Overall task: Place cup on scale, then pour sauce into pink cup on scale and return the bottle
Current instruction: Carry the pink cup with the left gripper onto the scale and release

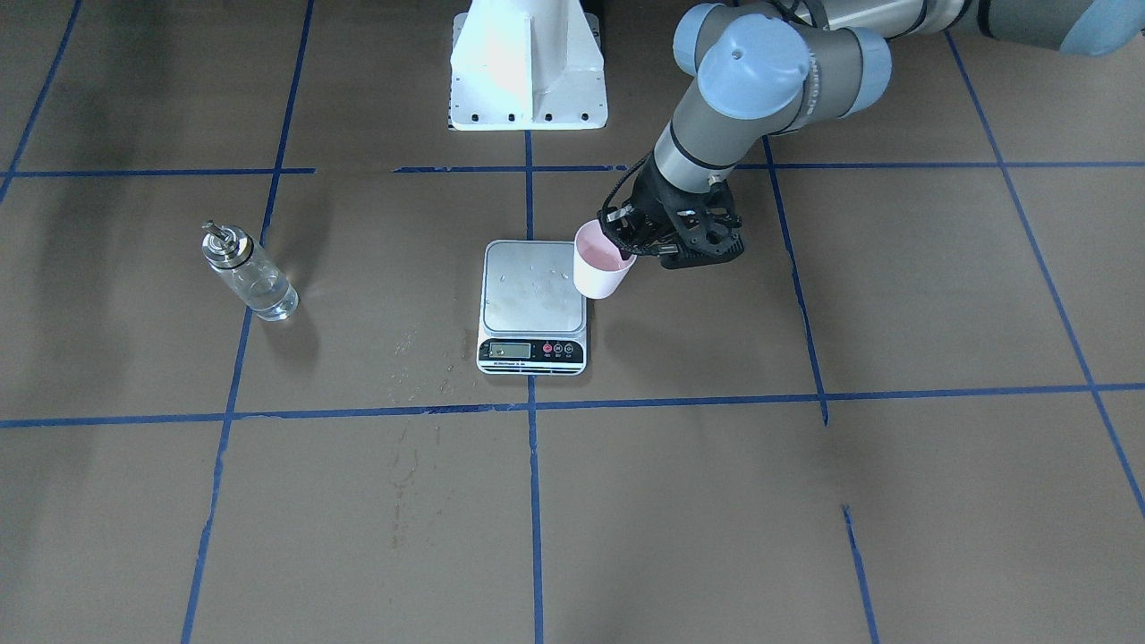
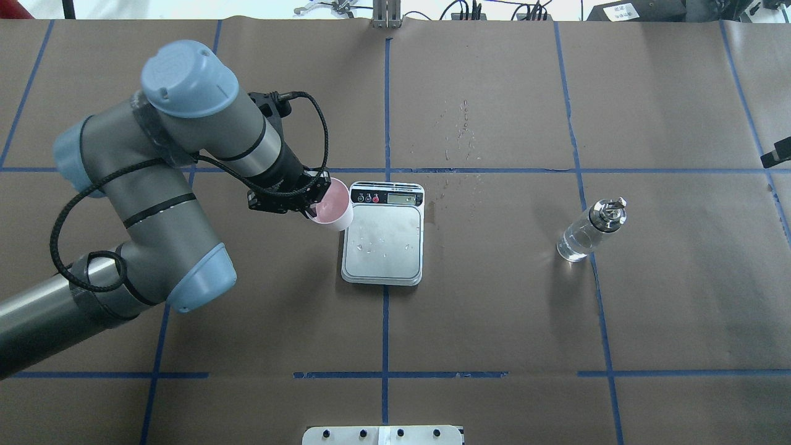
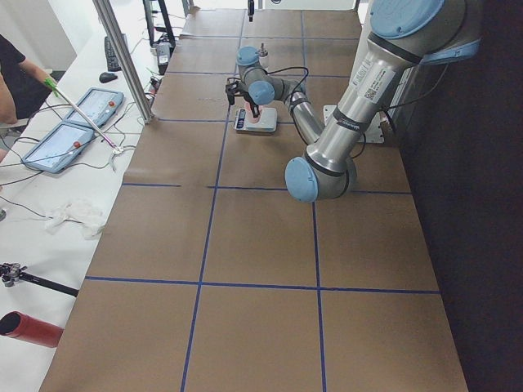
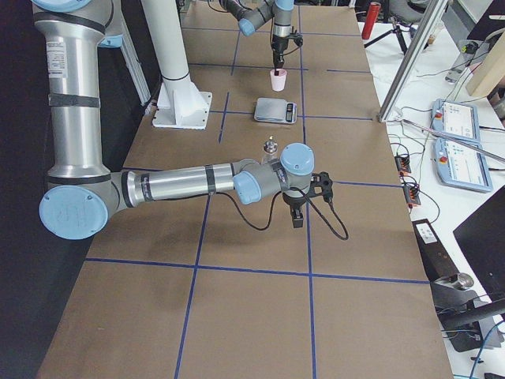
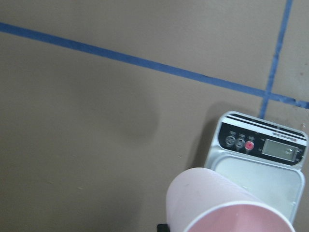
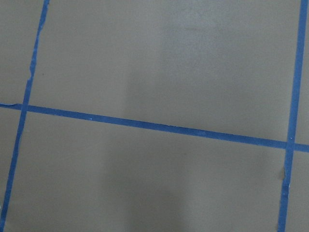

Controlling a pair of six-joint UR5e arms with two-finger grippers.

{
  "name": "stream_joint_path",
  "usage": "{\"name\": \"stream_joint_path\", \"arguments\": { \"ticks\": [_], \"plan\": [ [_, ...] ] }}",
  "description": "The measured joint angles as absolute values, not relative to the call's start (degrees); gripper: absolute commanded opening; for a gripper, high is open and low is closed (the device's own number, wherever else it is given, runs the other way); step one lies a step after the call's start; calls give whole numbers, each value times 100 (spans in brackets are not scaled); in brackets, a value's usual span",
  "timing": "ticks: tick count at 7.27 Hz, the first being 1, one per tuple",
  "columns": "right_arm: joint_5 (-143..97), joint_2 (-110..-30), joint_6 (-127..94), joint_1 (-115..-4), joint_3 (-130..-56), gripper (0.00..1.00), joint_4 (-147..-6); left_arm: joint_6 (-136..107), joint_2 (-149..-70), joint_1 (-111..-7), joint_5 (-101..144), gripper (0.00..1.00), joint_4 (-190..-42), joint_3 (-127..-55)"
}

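— Pink cup (image 2: 334,213): where is it?
— In the left gripper (image 2: 313,207), pinched at the rim and tilted. It hangs at the edge of the scale (image 2: 383,279) on the robot's left side, by the display (image 5: 279,149) end. It does not stand on the silver platform (image 2: 386,259). I can't tell whether its base brushes the scale's corner, because the two overlap in the overhead and front views.
— Can you see the fingers?
— Barely. The wrist and the cup cover most of them. In the front view one dark fingertip (image 1: 623,250) shows inside the rim. The left wrist camera cuts the cup off at the bottom of its picture.
— And the right gripper (image 4: 297,215)?
— It shows clearly only in the side view from the robot's right, small and dark over the table (image 2: 494,321). It is open. Its own camera shows only brown paper and blue tape lines (image 6: 159,126).
— The bottle (image 2: 590,233)?
— Upright, well apart from the scale on the robot's right, with neither gripper on it. The sauce (image 2: 573,247) is clear against clear glass, so its level is hard to make out.
— Anything on the scale?
— Small droplets (image 2: 371,247) on the platform. The display is too small to read.
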State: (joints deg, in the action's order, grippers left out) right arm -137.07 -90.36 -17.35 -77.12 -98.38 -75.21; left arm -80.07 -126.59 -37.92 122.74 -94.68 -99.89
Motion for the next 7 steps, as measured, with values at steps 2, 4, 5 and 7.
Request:
{"name": "stream_joint_path", "arguments": {
  "ticks": [2, 4, 5, 7],
  "plan": [
    [-13720, -9035, -1739, -7555, -9839, 100, -7527, -8095, -12974, -3581, 12114, 0, -9471, -9693],
    [-13727, -9035, -1736, -7497, -9880, 100, -7518, -8110, -13250, -3455, 11944, 0, -9503, -9337],
    [-13728, -9036, -1726, -7492, -9920, 100, -7516, -8110, -13302, -3413, 11921, 0, -9513, -9266],
    [-13723, -9043, -1729, -7489, -9953, 100, -7515, -8108, -13355, -3348, 11896, 0, -9575, -9213]
  ]
}}
